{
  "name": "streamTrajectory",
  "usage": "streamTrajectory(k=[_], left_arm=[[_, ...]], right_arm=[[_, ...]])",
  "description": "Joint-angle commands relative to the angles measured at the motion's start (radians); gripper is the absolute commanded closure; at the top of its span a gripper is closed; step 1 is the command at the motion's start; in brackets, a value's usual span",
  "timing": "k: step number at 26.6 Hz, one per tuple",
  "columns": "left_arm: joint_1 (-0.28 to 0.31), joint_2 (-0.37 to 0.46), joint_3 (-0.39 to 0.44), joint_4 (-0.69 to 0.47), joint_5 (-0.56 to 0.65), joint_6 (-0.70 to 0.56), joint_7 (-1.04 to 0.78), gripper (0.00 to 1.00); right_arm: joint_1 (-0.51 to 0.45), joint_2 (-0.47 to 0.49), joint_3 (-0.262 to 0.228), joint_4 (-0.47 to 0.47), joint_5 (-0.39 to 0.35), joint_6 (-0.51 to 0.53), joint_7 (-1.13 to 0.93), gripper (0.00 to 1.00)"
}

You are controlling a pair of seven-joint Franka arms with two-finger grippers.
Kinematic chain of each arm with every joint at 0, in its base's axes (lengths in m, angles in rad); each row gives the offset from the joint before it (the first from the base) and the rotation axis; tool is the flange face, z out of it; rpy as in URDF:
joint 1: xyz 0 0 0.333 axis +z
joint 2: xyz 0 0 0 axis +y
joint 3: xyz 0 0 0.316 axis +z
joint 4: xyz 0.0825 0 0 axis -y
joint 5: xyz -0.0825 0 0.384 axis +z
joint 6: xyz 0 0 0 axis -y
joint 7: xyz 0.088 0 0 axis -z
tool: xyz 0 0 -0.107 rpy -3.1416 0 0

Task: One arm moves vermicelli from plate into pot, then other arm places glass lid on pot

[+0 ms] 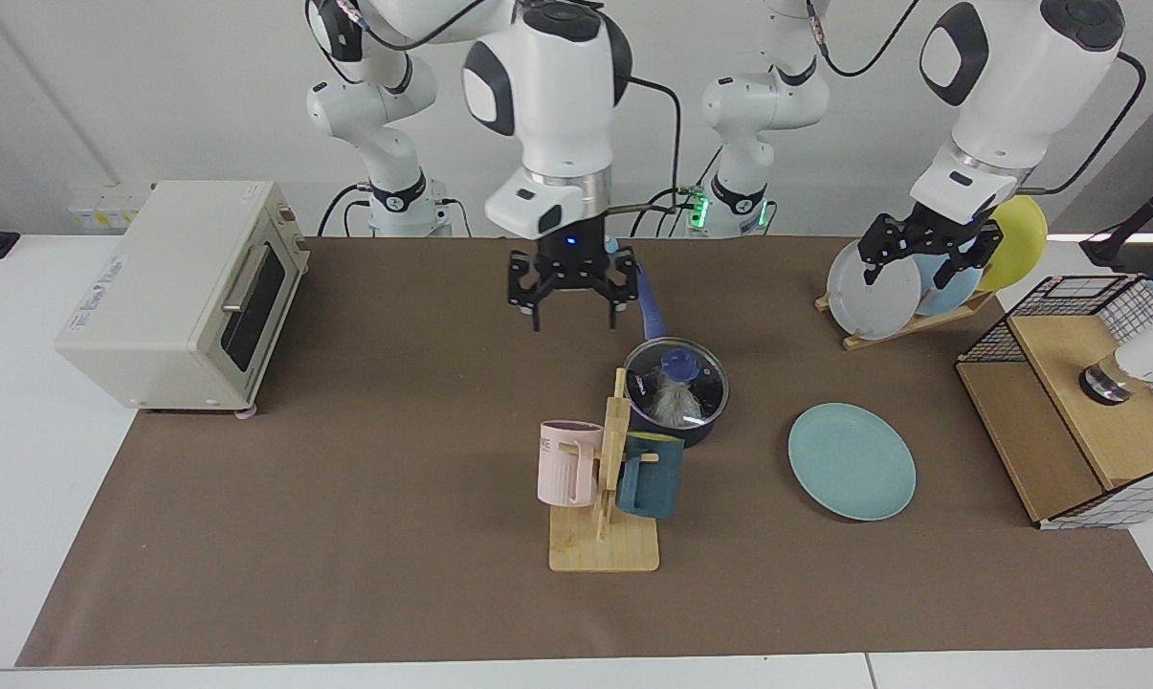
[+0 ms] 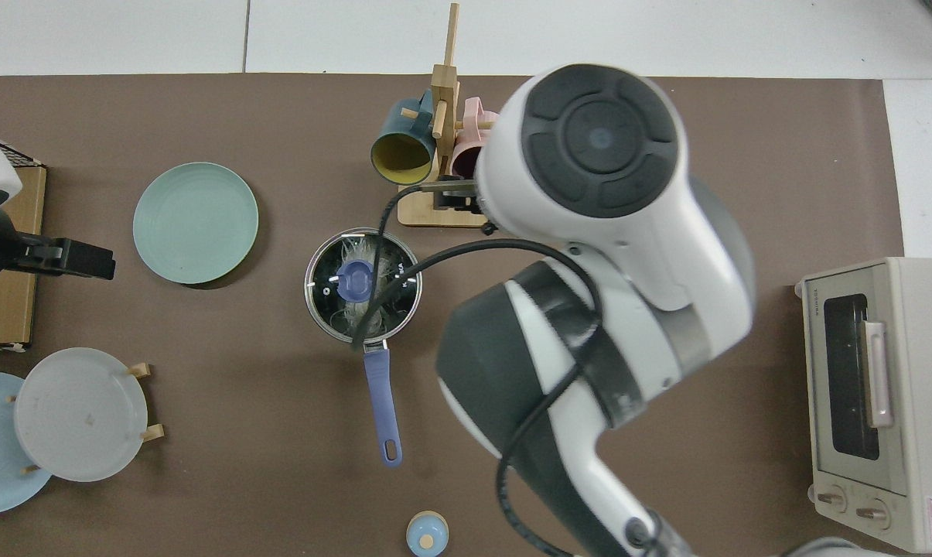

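The right arm is rising from its base at the far side of the table and bending forward at the elbow, its wrist pointing straight down. The right gripper (image 1: 570, 308) is hanging in the air with its jaws spread apart and nothing between them. In the top view its big wrist housing is covering most of the gripper.

Below the jaws and off to the side toward the left arm, the pot (image 1: 676, 394) (image 2: 362, 285) is standing on the brown mat (image 1: 346, 478). The glass lid (image 1: 677, 379) (image 2: 326, 267) is sitting on the pot, its blue knob facing up, well apart from the fingertips. The vermicelli (image 1: 673, 405) (image 2: 355, 313) is lying inside the pot, showing through the glass as a pale tangle. The pot's blue handle is pointing toward the arms' bases, passing just beside the right gripper in the facing view.

The plate (image 1: 852, 461) (image 2: 196, 222) is lying bare on the mat, farther from the jaws than the pot, on the left arm's side.

The left arm is waiting, bent over a wooden rack of plates (image 1: 897, 287). The left gripper (image 1: 924, 251) is hanging in front of those plates with its jaws apart, holding nothing.

A mug stand (image 1: 607, 498) with a pink mug (image 1: 566, 462) and a dark teal mug (image 1: 649, 476) is standing in front of the pot, nearer the camera than the right gripper.
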Motion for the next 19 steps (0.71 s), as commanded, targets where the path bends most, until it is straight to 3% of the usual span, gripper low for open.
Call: streamTrajectory(k=[1,6,10,19], left_arm=[[-0.01,-0.01,0.01,-0.011,-0.015,-0.012,0.005,0.0],[-0.01,-0.01,0.007,-0.007,-0.013,-0.012,0.009,0.0],[-0.01,-0.008,0.01,-0.003,-0.009,-0.01,0.006,0.0],[-0.012,-0.01,0.005,-0.003,-0.007,-0.012,0.006,0.0]], right_arm=[[-0.102,-0.185,0.011,-0.237,0.018,-0.059,-0.009,0.01],[-0.206,-0.285,0.011,-0.386,0.015,-0.04,-0.093,0.01],[-0.275,-0.341,0.011,-0.475,0.013,0.037,-0.184,0.01],[-0.427,-0.378,0.013,-0.509,0.033,-0.015,-0.4,0.01]])
